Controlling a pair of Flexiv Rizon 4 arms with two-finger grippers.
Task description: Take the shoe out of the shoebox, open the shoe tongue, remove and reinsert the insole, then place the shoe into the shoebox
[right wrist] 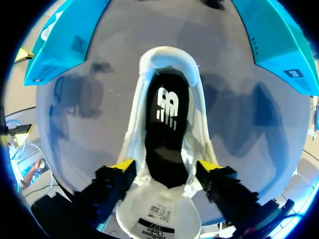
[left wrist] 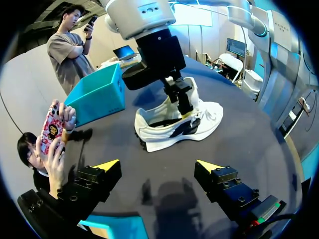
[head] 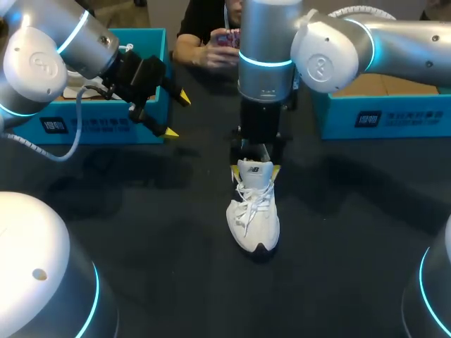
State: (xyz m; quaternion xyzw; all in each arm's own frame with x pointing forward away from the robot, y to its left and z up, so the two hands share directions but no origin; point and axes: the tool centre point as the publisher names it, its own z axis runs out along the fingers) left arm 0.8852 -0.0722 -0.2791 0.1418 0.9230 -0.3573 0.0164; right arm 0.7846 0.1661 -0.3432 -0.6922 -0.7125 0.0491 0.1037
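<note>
The shoe [head: 254,215] stands at the table's middle, toe toward 6 o'clock, the right gripper [head: 255,169] spread astride its raised tongue [right wrist: 157,211], likely to bare the insole [right wrist: 167,134], while the left gripper [head: 176,115] hangs agape at 10 o'clock beside a shoebox [head: 106,128].

shoe [head: 252,215]: white mesh cloth | insole [right wrist: 167,124]: matt black | table [head: 141,232]: dark matt
</note>
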